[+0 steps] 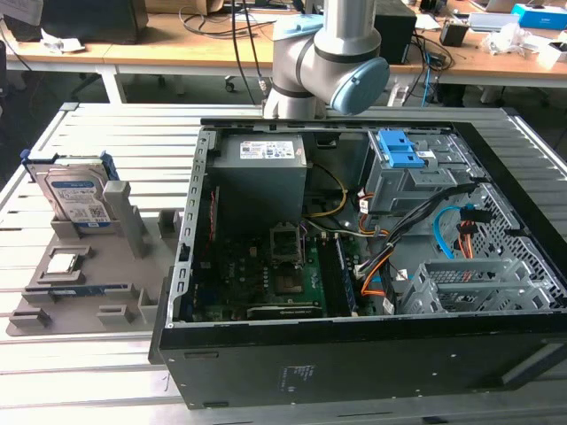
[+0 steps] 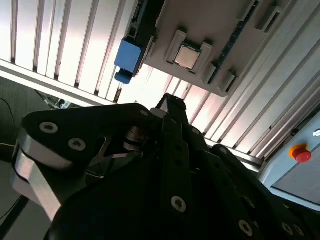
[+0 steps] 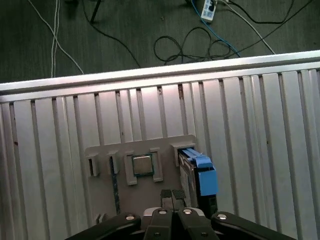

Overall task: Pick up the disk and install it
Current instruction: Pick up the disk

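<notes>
Obs.: the disk (image 1: 78, 197) stands on edge in a slot of the grey holder (image 1: 111, 270). The holder sits on the slatted counter (image 1: 115, 133), at about 9 o'clock from the open computer case (image 1: 354, 363) in the exterior view. It has not been picked up yet. The arm (image 1: 323, 57) rises at 12 o'clock, behind the case.

In the first wrist view the fingers (image 3: 167, 197) are clenched tip to tip with nothing between them. They hang over the holder, near the disk's blue carrier but apart from it.

A small square chip (image 1: 64, 263) lies flat in a pocket at roughly 6 o'clock from the disk. Inside the case, the grey bay (image 1: 394, 190) with its blue latch (image 1: 399, 152) sits near 1 o'clock. Loose cables (image 1: 447, 221) run past it toward 3 o'clock.

Risks, as I judge them:
- If the fingers come down clenched, they would strike the carrier's top edge rather than straddle it.
- The chip pocket is close by, so an aim that is off could nudge the chip.
- The disk sits in a snug slot. A pull off vertical could bind it or drag the holder across the slats.
- The case wall stands between holder and bay, and a low carry could clip it.
- The cables near the bay could snag the carrier or keep it from seating.
</notes>
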You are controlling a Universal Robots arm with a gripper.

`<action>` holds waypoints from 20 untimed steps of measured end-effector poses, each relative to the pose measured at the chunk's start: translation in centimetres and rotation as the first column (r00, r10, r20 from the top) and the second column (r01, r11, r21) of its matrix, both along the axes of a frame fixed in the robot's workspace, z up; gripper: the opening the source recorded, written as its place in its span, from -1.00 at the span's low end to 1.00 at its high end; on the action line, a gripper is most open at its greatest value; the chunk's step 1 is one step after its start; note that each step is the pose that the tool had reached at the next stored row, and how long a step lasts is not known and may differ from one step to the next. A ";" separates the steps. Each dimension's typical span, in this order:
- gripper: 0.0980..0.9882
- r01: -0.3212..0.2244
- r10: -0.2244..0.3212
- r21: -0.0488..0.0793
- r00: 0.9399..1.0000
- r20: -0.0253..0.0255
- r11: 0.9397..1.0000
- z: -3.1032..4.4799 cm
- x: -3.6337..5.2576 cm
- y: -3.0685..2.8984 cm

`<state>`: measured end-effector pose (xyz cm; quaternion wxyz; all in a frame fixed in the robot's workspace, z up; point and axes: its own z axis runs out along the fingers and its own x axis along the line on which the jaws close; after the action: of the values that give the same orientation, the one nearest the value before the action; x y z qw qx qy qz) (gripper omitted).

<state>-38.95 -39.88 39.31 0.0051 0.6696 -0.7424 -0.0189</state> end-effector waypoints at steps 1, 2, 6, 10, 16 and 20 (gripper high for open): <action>-0.98 -0.008 0.008 0.000 1.000 0.000 1.000 0.00 0.00 0.00; -0.98 -0.021 0.021 0.000 1.000 0.000 1.000 0.00 0.00 0.00; -0.98 -0.075 0.075 0.000 0.997 0.000 0.997 0.00 0.00 0.00; -0.98 -0.075 0.075 0.000 0.997 0.000 0.997 0.00 0.00 0.00; -0.69 -0.075 0.075 0.000 0.997 0.000 0.997 0.00 0.00 0.00; -0.29 -0.076 0.076 0.000 0.997 0.000 0.997 0.00 0.00 0.00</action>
<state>-38.95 -39.88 39.32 0.0059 0.6972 -0.7166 -0.0187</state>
